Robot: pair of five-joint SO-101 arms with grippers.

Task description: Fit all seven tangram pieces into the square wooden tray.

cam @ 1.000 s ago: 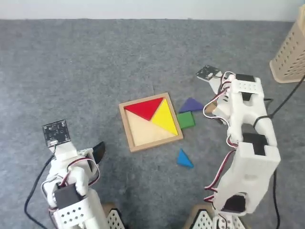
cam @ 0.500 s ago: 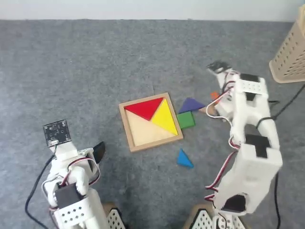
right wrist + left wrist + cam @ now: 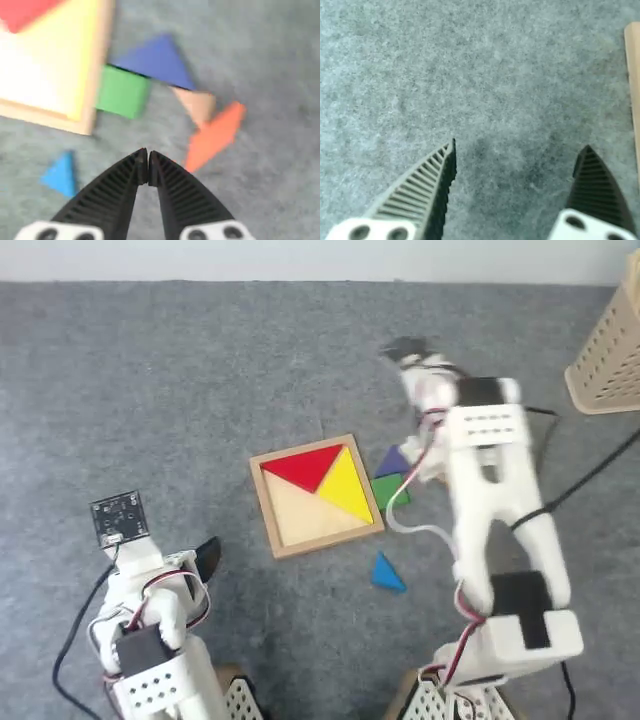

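The square wooden tray [image 3: 268, 502] holds a red triangle [image 3: 305, 465] and a yellow triangle [image 3: 348, 485]; its remaining floor is bare. Beside its right edge lie a green square [image 3: 391, 491] and a purple triangle [image 3: 391, 460], with a small blue triangle [image 3: 387, 573] nearer the front. In the right wrist view my right gripper [image 3: 147, 167] is shut and holds nothing. It hovers over carpet between the blue triangle [image 3: 61, 172] and an orange parallelogram [image 3: 215, 135]. A tan triangle [image 3: 197, 105] touches the orange piece. My left gripper [image 3: 520, 146] is open over bare carpet, left of the tray edge [image 3: 634, 75].
A perforated beige basket [image 3: 607, 355] stands at the back right edge. The right arm [image 3: 490, 480] stretches over the area right of the tray. Grey carpet covers the whole table, and a pale wall runs along the back.
The right arm has swung left toward the tray and now covers the orange and tan pieces in the high view. The left arm has not moved.
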